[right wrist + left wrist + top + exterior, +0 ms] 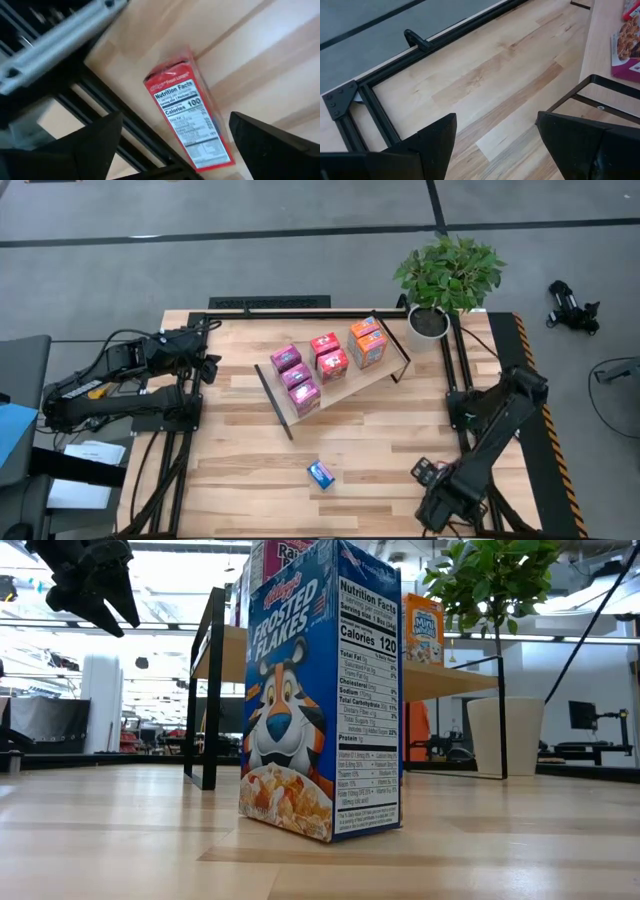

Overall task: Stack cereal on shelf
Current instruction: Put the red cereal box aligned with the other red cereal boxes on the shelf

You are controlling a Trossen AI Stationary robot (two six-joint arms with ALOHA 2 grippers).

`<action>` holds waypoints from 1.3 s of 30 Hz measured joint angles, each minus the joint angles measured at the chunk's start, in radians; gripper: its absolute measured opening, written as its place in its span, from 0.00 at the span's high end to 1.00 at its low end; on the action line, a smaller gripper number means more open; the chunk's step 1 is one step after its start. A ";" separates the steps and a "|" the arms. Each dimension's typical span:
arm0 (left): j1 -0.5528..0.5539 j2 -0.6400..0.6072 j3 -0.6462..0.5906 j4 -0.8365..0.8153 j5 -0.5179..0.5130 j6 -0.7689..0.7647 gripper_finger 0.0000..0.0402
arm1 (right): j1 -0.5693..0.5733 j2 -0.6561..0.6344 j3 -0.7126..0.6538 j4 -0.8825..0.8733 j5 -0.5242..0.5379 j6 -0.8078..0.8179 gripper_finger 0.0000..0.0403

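The light-wood shelf (pixel 392 367) stands tilted at the table's middle. On it sit three magenta-pink boxes (pixel 297 376), two red boxes (pixel 328 355) and two orange boxes (pixel 368 342). A blue cereal box (pixel 320 473) stands upright on the table nearer the front and fills the low view (pixel 320 690). Another red box (pixel 190 112) lies flat on the table near a black frame bar. My right gripper (pixel 175 114) is open above it at the near right (pixel 428 480), a finger on either side, touching nothing that shows. My left gripper (pixel 495 117) is open and empty above the far left (pixel 205 365).
A potted plant (pixel 445 280) stands at the table's far right corner, just beyond the shelf's right end. Black frame bars (pixel 375 92) run along the table's edges. Bare wood lies between the shelf and the blue box and along the left half of the table.
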State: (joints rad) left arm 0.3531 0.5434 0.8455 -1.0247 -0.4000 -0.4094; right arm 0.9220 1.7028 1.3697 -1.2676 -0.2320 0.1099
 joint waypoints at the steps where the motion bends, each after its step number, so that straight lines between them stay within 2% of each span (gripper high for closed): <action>1: 0.000 0.000 0.000 -0.004 0.000 -0.004 0.33 | 0.004 0.022 0.000 -0.002 0.004 -0.013 0.02; 10: 0.000 0.000 0.000 -0.042 0.000 -0.043 0.33 | 0.007 0.162 0.000 -0.007 0.010 -0.024 0.06; 17: 0.000 0.000 0.000 -0.042 0.001 -0.049 0.33 | 0.017 0.185 0.000 -0.008 0.037 -0.024 0.12; 22: 0.000 0.000 0.000 -0.043 0.001 -0.051 0.33 | 0.035 0.185 0.000 -0.007 0.101 -0.021 0.26; 31: 0.000 0.000 0.000 -0.043 0.001 -0.051 0.33 | 0.037 0.184 0.000 0.025 0.102 0.052 0.52; 35: 0.000 0.000 0.000 -0.043 0.004 -0.052 0.33 | 0.017 0.181 0.006 0.045 0.102 0.067 0.60; 39: 0.000 0.000 0.000 -0.043 0.024 -0.052 0.33 | -0.020 0.180 0.045 0.054 0.124 0.068 0.63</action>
State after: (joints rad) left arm 0.3531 0.5430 0.8454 -1.0679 -0.3764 -0.4610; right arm 0.9022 1.8832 1.4149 -1.2140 -0.1082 0.1780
